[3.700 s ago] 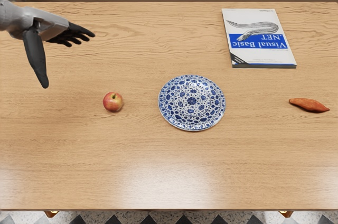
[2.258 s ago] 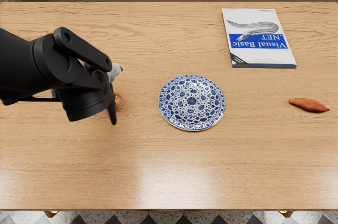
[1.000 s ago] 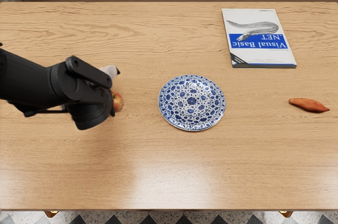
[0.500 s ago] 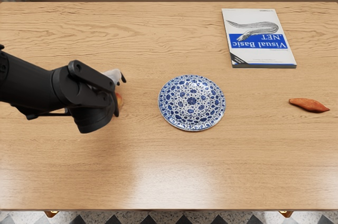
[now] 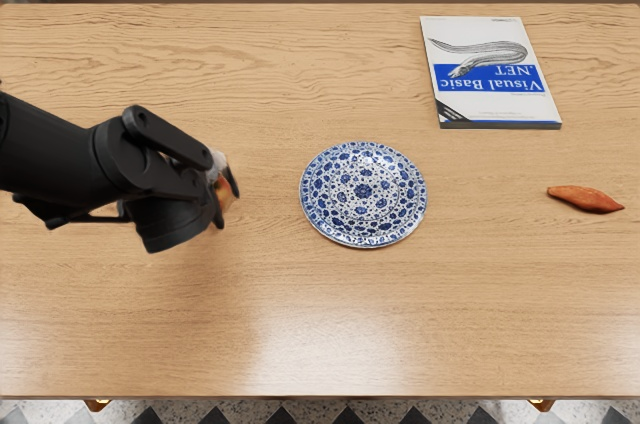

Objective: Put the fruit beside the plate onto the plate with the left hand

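Black left arm in from the left edge, low over the table (image 5: 300, 324), with the left hand (image 5: 205, 184) at the apple (image 5: 225, 196). Fingers (image 5: 232, 182) curled around the fruit and gripping it, so only a small orange-red sliver visible between them. Apple to the left of the blue-and-white plate (image 5: 363, 194), near it but apart, not on it. Not possible to tell whether resting on the wood or raised a little. Far right, a book (image 5: 488, 69). At the right edge, a sweet potato (image 5: 585, 199), well apart from the plate.
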`<state>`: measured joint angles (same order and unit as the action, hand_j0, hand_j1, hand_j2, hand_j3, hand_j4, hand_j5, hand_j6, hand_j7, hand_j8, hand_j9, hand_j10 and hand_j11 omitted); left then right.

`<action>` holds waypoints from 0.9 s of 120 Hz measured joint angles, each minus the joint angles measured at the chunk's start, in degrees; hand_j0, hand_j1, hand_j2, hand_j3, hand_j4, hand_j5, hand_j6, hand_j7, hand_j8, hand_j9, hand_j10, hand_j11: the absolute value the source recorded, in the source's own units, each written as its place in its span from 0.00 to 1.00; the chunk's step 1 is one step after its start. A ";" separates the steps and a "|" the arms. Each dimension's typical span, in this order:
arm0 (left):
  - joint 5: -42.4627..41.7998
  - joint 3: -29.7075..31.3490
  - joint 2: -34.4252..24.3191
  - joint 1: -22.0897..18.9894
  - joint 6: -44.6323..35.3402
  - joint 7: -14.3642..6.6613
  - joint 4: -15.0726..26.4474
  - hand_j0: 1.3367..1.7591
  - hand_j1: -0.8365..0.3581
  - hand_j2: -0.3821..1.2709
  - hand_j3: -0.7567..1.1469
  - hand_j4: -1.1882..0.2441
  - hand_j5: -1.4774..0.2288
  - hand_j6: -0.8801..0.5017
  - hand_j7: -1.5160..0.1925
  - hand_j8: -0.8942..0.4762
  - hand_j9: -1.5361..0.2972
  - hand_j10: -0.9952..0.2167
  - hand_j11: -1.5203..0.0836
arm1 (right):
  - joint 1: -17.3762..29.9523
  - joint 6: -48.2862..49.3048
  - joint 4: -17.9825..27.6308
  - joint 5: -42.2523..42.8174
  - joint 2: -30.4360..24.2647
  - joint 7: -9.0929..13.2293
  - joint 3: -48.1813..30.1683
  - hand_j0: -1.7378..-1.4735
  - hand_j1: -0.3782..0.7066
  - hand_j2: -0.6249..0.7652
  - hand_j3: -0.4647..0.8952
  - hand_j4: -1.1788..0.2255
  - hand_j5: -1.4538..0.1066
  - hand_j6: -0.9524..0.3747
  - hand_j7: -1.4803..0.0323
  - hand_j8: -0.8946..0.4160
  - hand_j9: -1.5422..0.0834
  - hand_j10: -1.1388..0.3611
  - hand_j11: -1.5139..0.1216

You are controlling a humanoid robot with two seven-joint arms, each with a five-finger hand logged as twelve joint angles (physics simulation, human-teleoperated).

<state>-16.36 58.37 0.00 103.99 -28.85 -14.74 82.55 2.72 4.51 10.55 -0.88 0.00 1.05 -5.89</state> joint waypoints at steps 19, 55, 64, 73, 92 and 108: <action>-1.78 0.30 0.00 0.43 3.42 0.58 -0.18 0.75 0.34 0.37 0.40 0.25 0.39 0.91 0.23 0.93 0.23 0.36 0.35 | 0.00 0.02 0.00 0.00 0.00 0.00 0.00 0.30 0.04 0.45 0.34 0.83 0.92 0.71 0.97 0.67 0.94 0.75 0.91; -5.95 0.62 0.00 8.98 6.04 -0.19 1.26 0.73 0.34 0.46 0.40 0.25 0.26 0.49 0.22 0.51 0.20 0.40 0.24 | 0.00 0.03 -0.01 0.00 0.00 0.00 0.00 0.30 0.04 0.45 0.34 0.83 0.92 0.71 0.97 0.67 0.94 0.75 0.91; -5.95 0.79 0.00 12.69 9.16 -0.10 1.62 0.72 0.33 0.44 0.40 0.25 0.26 0.45 0.23 0.49 0.21 0.40 0.22 | 0.00 0.03 0.00 0.00 0.00 0.00 0.00 0.30 0.04 0.45 0.34 0.83 0.92 0.71 0.97 0.67 0.94 0.75 0.91; -5.66 1.20 -2.20 14.18 11.57 -0.08 1.77 0.72 0.33 0.44 0.40 0.24 0.27 0.45 0.23 0.49 0.21 0.40 0.22 | 0.00 0.02 0.00 0.00 0.00 0.00 0.00 0.30 0.04 0.45 0.34 0.83 0.92 0.71 0.97 0.67 0.94 0.75 0.91; -5.27 -0.52 -5.51 14.98 14.31 -0.03 1.76 0.72 0.33 0.42 0.40 0.25 0.28 0.44 0.26 0.48 0.22 0.40 0.22 | 0.00 0.01 0.00 0.00 0.00 0.00 0.00 0.30 0.04 0.45 0.34 0.83 0.92 0.71 0.97 0.67 0.94 0.75 0.91; -3.88 -7.58 -5.05 15.90 18.38 0.04 1.42 0.72 0.35 0.41 0.40 0.23 0.28 0.43 0.26 0.47 0.22 0.39 0.22 | 0.00 0.00 -0.01 0.00 0.00 0.00 0.00 0.30 0.04 0.45 0.34 0.83 0.92 0.71 0.97 0.67 0.94 0.75 0.91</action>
<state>-20.24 50.79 -5.05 119.89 -10.47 -14.70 83.98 2.72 4.51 10.54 -0.88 0.00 1.05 -5.89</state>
